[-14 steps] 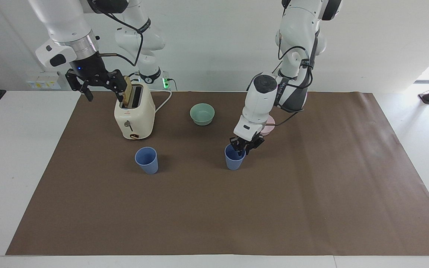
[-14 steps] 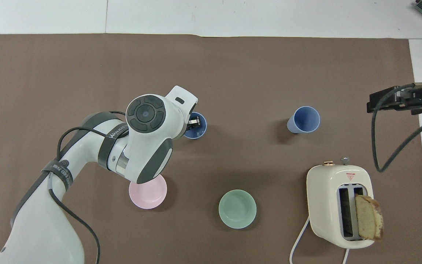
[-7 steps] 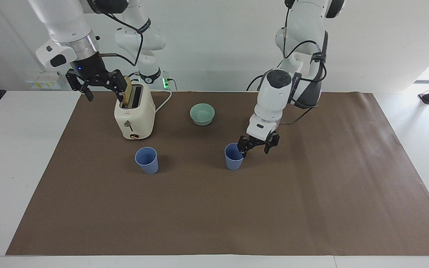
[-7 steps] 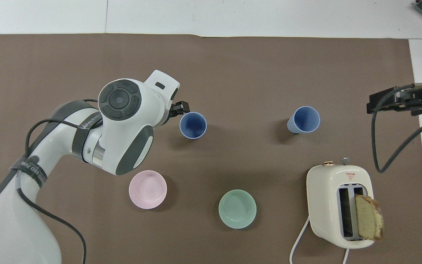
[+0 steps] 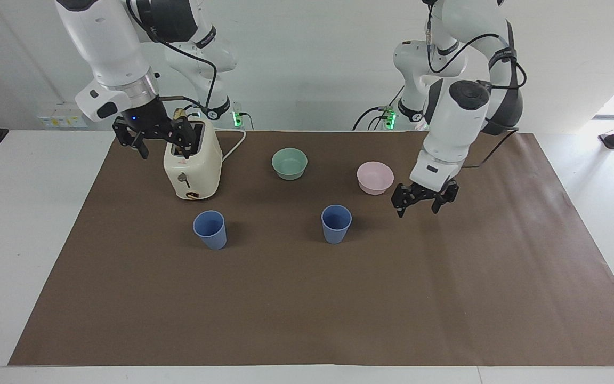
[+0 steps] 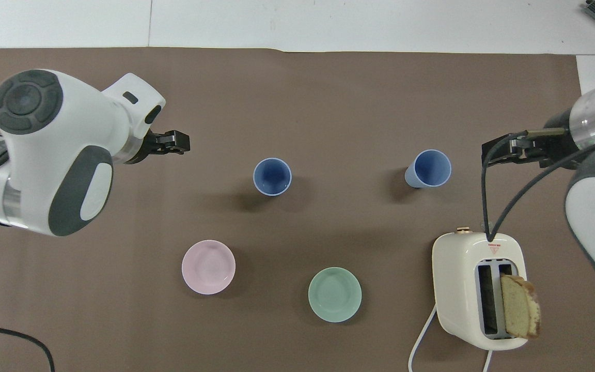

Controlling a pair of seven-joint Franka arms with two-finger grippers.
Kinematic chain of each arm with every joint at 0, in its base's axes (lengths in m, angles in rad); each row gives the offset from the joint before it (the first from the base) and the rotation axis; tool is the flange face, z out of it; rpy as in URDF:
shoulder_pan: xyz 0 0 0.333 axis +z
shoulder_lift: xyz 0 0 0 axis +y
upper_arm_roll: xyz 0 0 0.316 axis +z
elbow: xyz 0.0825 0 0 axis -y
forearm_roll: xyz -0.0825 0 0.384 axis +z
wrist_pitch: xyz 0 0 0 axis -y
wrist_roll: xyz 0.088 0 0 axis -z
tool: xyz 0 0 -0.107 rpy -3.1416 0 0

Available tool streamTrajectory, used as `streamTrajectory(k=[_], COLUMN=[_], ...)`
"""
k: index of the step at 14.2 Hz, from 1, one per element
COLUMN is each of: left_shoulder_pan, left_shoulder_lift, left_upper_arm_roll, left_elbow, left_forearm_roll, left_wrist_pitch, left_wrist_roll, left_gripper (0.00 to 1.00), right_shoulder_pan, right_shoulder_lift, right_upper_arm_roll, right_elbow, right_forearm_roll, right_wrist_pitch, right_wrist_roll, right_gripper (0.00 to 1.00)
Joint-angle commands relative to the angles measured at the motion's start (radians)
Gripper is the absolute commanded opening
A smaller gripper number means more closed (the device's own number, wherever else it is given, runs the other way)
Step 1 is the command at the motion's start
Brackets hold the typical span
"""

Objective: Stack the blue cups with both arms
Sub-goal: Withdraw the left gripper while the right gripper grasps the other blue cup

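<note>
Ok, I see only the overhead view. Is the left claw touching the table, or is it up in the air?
Observer: In the facing view the left claw hangs open above the brown paper and touches nothing.
Operator: And the other one, is it low also?
Observer: No. The right claw is high and open, much higher than the top of the toaster, well above the blue cup at its end.

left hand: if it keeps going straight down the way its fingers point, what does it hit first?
Most likely the bare brown mat. The left hand hangs open, fingers pointing down, apart from the pink bowl and the nearest blue cup. Depth is hard to judge.
</note>
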Motion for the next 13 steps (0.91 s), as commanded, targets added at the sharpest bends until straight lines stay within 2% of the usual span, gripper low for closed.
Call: streamTrajectory(k=[1, 3, 6, 8, 13], left_shoulder_pan=[0.051, 0.094, 0.156, 0.172, 0.174], left_shoulder_lift=[-0.065, -0.100, -0.153, -0.186, -0.191], left_upper_arm_roll=[-0.009, -0.009, -0.007, -0.006, -0.003], left_elbow=[-0.014, -0.014, -0.011, 0.004, 0.165], left_forearm_roll=[0.005, 0.005, -0.011, -0.026, -0.064], left_wrist_pitch=[-0.084, -0.136, -0.207, -0.248, -0.409], left_wrist_roll=[0.136, 0.228, 0.333, 0.352, 0.346], left_gripper=[1.00, 1.00, 1.00, 1.00, 1.00], right_shoulder_pan=[0.013, 0.049, 0.113, 0.126, 0.142], right_shoulder_lift=[-0.007, 0.039, 0.081, 0.124, 0.198], right_upper_arm_roll=[0.004, 0.004, 0.003, 0.004, 0.003], right_elbow=[-0.094, -0.114, -0.181, -0.191, -0.224], right_forearm_roll=[0.017, 0.017, 0.007, 0.003, -0.012], right_wrist_pitch=[0.076, 0.112, 0.265, 0.317, 0.420], right_wrist_roll=[-0.011, -0.006, 0.041, 0.064, 0.067], right_gripper=[1.00, 1.00, 1.00, 1.00, 1.00])
